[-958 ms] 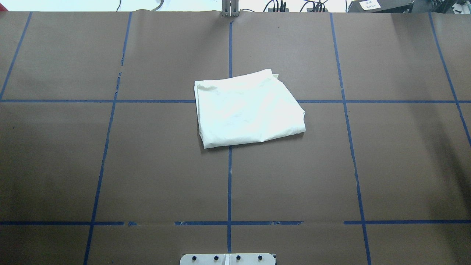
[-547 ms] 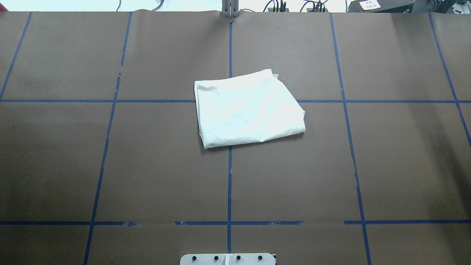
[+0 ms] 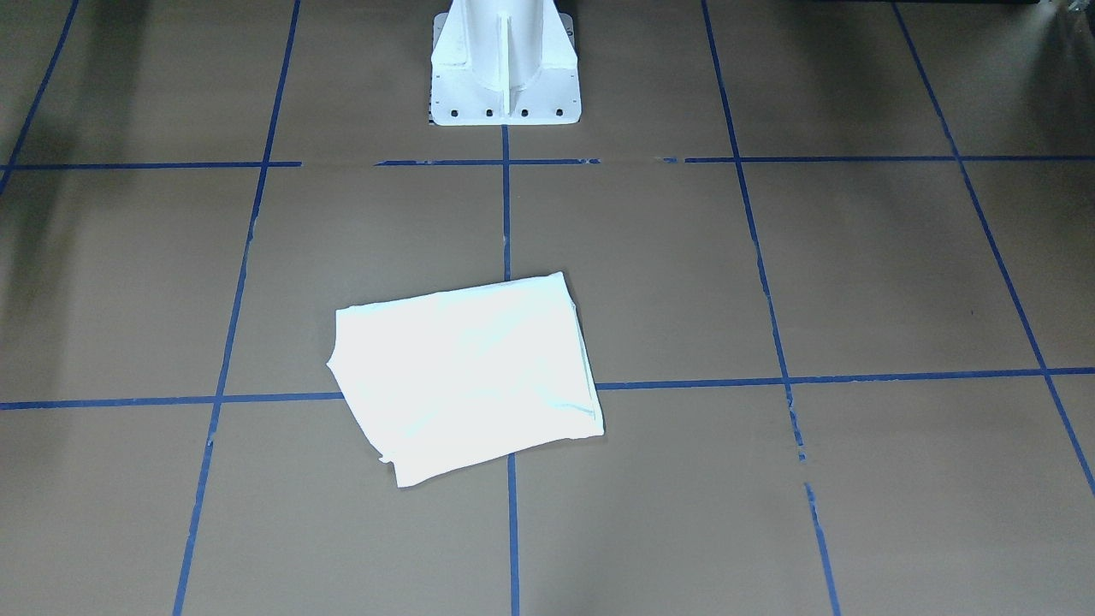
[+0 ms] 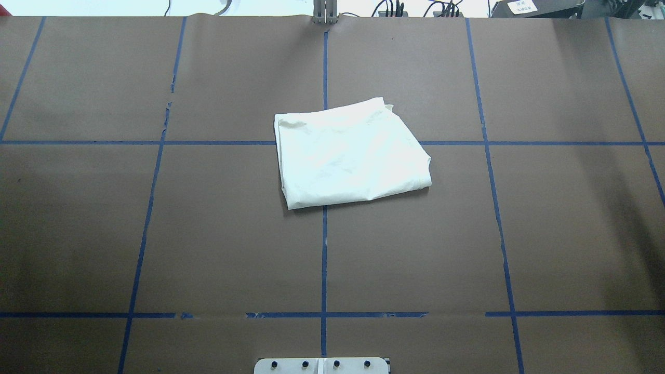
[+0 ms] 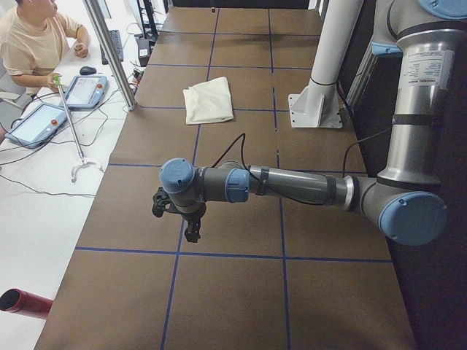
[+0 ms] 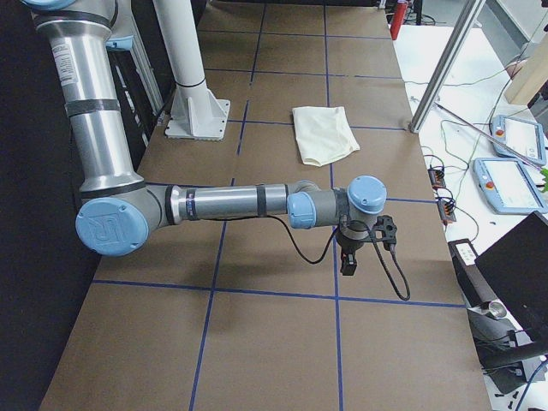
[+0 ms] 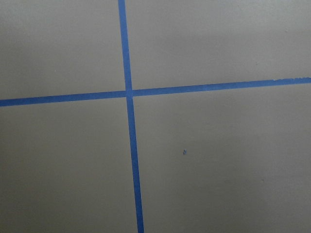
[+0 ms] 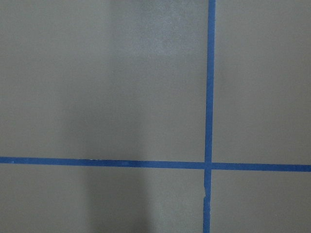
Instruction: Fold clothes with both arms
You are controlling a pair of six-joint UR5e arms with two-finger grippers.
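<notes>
Shirt (image 4: 350,153) folded to a compact rectangle, plain cream side up, flat on table (image 4: 208,234), straight out from pedestal base (image 3: 505,64). My left gripper (image 5: 191,233) hangs well off pedestal's left, right gripper (image 6: 349,267) well off its right. Cannot tell finger gap on either.

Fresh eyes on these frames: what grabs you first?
The cream shirt, folded into a rough rectangle, lies mid-table where two blue tape lines cross. The left arm and right arm stretch low over the brown table at opposite ends, well away from it, left tool and right tool pointing down.
</notes>
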